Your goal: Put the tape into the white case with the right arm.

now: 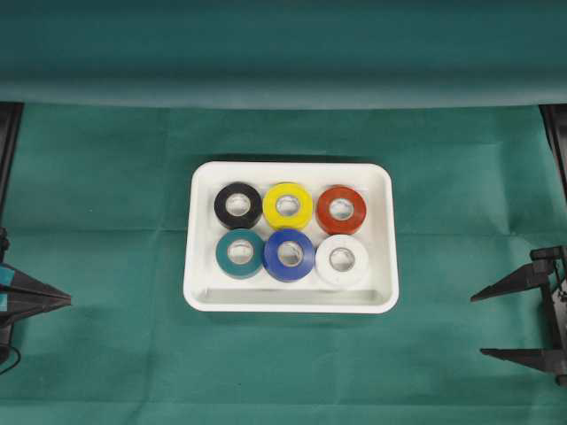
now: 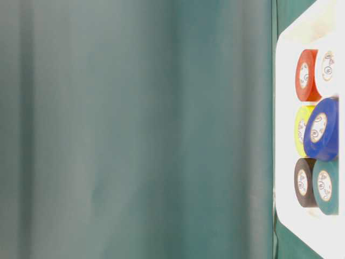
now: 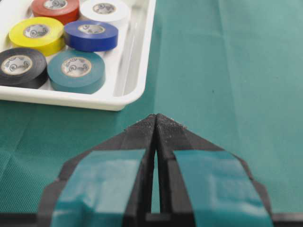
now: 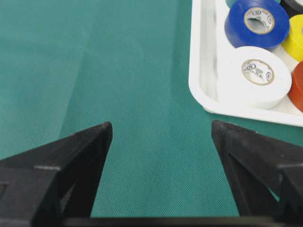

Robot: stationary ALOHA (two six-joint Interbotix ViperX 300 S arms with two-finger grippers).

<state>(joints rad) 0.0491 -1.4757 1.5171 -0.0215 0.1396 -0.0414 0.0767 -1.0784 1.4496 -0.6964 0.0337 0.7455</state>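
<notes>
The right gripper (image 1: 485, 325) is hanging over the green worktop (image 1: 106, 354) with its two black fingers (image 4: 71, 161) spread wide, holding nothing. The white case (image 1: 199, 292) is sitting off to its side, well apart. Six tape rolls are lying flat inside, and the white tape (image 1: 342, 259) is lying nearest the right gripper. The left gripper (image 3: 156, 124) is pinched closed, empty, beside the case.

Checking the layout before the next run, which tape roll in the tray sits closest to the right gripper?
The white roll, in the white case's front right corner. It lies nearest the open right gripper; the red roll is behind it.
</notes>
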